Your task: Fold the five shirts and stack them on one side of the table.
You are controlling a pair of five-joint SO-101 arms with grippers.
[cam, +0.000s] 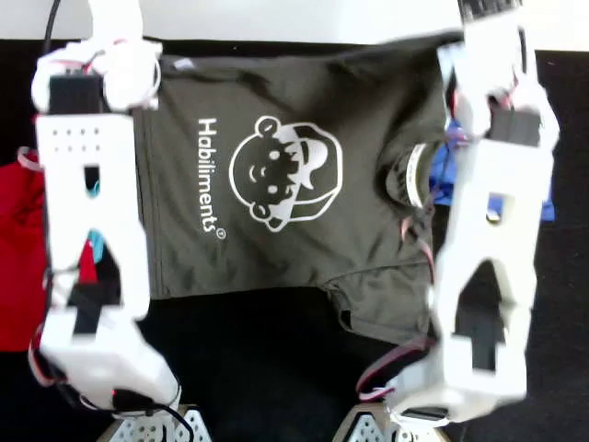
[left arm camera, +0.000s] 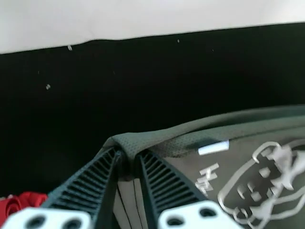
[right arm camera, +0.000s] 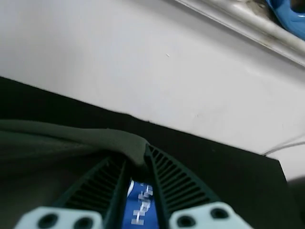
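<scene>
Pinching a corner of the grey-green shirt (left arm camera: 190, 138) at its hem, my left claw (left arm camera: 127, 156) has its ribbed fingers drawn narrow on a raised fold of the cloth. My right claw (right arm camera: 138, 160) grips the same shirt at the opposite end, and its fingers are closed tight on a bunched edge.

From the high view, the shirt (cam: 368, 138) lies spread over the far half of the black table (cam: 258, 368). A white cartoon-face print (cam: 285, 173) faces up. The hem is on my left arm's side and the collar (cam: 414, 175) on my right arm's side. One sleeve (cam: 377, 304) trails toward the near edge.

A red shirt (cam: 18, 249) lies crumpled at the table's edge, beside and partly under my left arm. It also peeks in beside my left claw in the left wrist view (left arm camera: 19, 202). A blue shirt (cam: 444, 166) lies under the collar end, below my right arm.

Beyond the table's far edge runs a plain white surface (cam: 276, 18). My right wrist view shows it as a broad pale expanse (right arm camera: 143, 62), with a pale ledge (right arm camera: 238, 21) above it.
</scene>
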